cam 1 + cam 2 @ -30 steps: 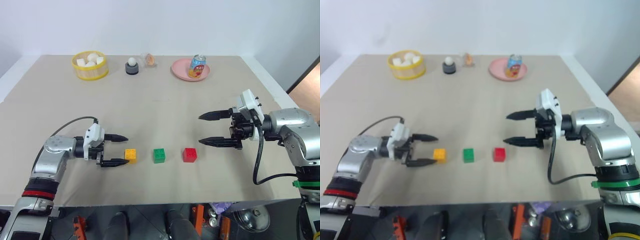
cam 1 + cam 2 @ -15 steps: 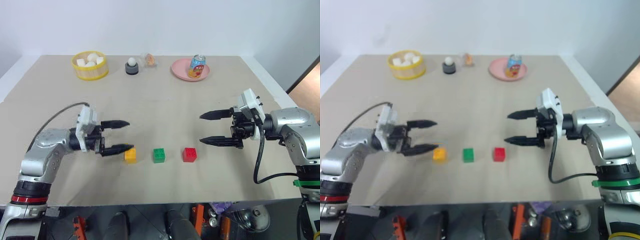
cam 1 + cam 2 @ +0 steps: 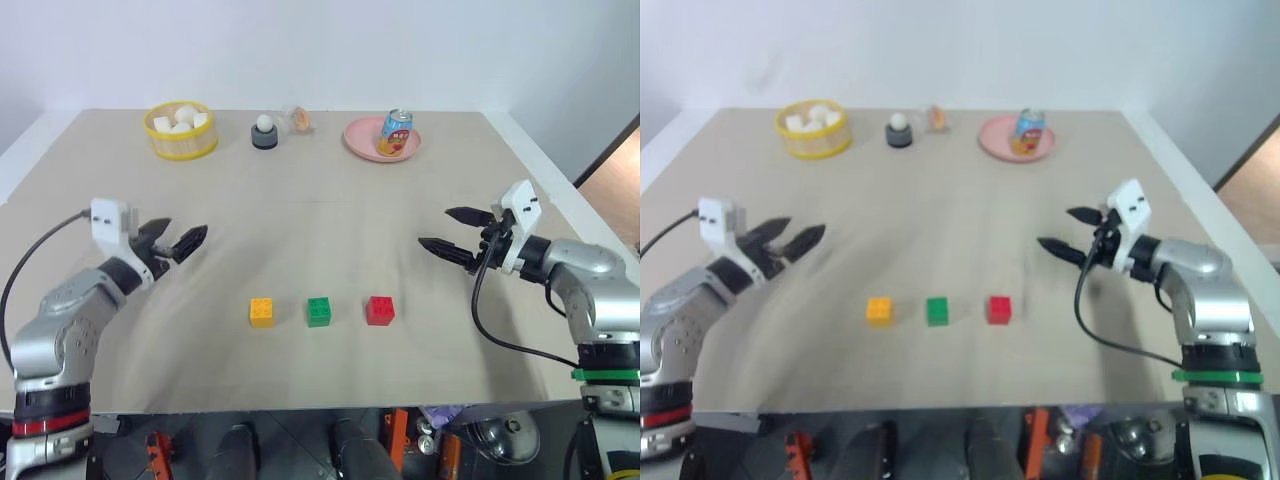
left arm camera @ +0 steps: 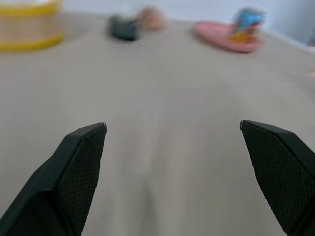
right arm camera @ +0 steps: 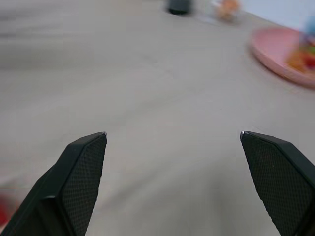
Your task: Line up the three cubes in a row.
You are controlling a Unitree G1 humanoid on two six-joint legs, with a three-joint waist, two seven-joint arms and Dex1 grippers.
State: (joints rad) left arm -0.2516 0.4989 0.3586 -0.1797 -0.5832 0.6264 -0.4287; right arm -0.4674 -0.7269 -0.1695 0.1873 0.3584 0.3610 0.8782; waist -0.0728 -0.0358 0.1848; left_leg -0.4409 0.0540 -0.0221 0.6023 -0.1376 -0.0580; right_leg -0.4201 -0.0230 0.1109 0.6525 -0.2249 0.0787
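Three small plastic studded building blocks sit in a straight row on the beige table (image 3: 330,210): the yellow-orange block (image 3: 261,311) just left of the green block (image 3: 319,310), the red block (image 3: 379,309) just right of it, each apart from its neighbour by a similar narrow gap. Judged from this, the line-up looks complete. Well to the left of the green block, the left gripper (image 3: 180,240) hangs above the cloth with its two black fingers spread wide, holding nothing. Well to the right of the green block, the right gripper (image 3: 452,232) is likewise spread and empty. Hard, light and smooth-walled, such blocks would likely slide at a nudge; any correction is best made by pinching two opposite flat side walls, below the studs, with little force
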